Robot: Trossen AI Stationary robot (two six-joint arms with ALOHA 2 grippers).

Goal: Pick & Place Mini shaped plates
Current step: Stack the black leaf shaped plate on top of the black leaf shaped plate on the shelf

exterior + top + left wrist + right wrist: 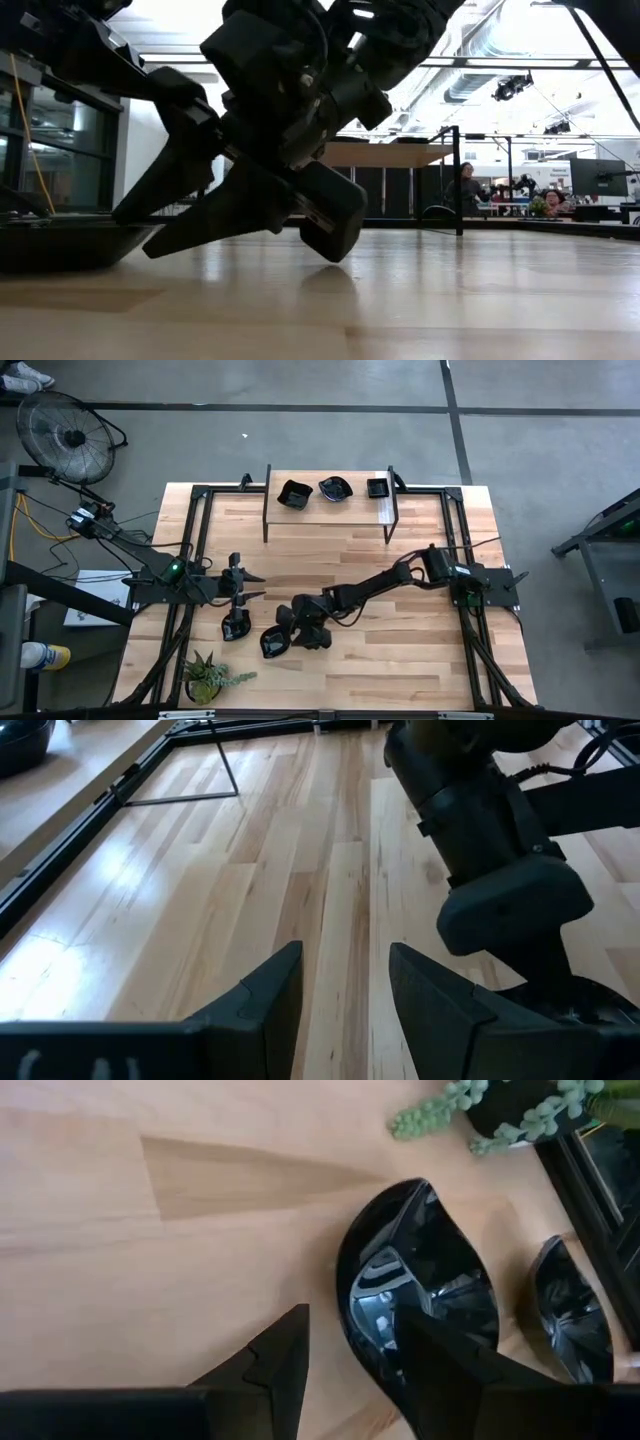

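Observation:
Two glossy black mini shaped plates lie on the wooden table near its front left. One is a leaf-like plate, the other a plate to its left. My right gripper is open and slants down at the leaf-like plate, one finger over the hollow and one outside the rim. My left gripper waits open above the table, left of centre, with nothing between its fingers. Three more black plates rest on the raised shelf at the back. My right gripper straddles the leaf-like plate's rim, slanting down from the table's right. One finger is over the hollow and the other over the bare wood beside it. Whether either finger touches the plate I cannot tell. The plate lies flat on the table.
A small green potted plant stands at the front left corner, close beyond the two plates. A black frame rail runs along the table's left side. The shelf stands on thin black legs at the back. Bare wood lies across the centre and right.

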